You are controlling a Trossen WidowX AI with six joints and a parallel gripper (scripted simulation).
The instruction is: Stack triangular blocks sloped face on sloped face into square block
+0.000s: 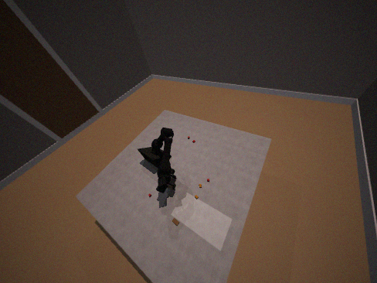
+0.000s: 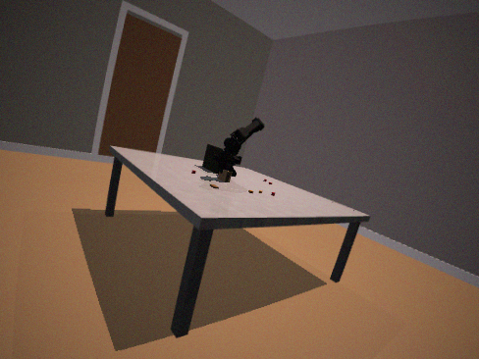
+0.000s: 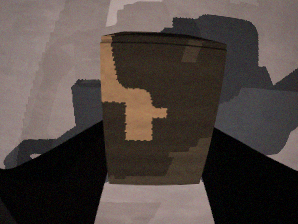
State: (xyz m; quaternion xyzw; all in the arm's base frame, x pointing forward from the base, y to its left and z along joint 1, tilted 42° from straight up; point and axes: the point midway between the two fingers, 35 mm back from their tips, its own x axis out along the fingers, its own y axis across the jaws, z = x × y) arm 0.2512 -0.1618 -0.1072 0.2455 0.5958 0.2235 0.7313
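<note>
My gripper (image 1: pixel 167 188) (image 2: pixel 225 174) (image 3: pixel 154 128) is shut on a brown triangular block (image 2: pixel 224 178) (image 3: pixel 165 145), whose broad face fills the middle of the wrist view, with a black finger on each side. The block seems to be held above the table (image 1: pixel 232 158) (image 2: pixel 294 206); the height is hard to judge. The other triangular block (image 1: pixel 175 221) (image 2: pixel 214 186) lies on the table, apart from the gripper, nearer the bottom of the top view. Its slope is too small to make out. The held block's sloped face cannot be told for sure.
A red cube (image 1: pixel 150 195) (image 2: pixel 193 172) lies to the left of the gripper. Two orange cubes (image 1: pixel 200 185) (image 1: pixel 196 197) and a red cube (image 1: pixel 208 180) (image 2: pixel 273 193) lie to its right. Two more red cubes (image 1: pixel 188 138) (image 1: pixel 194 141) lie farther back. A bright light patch crosses the table.
</note>
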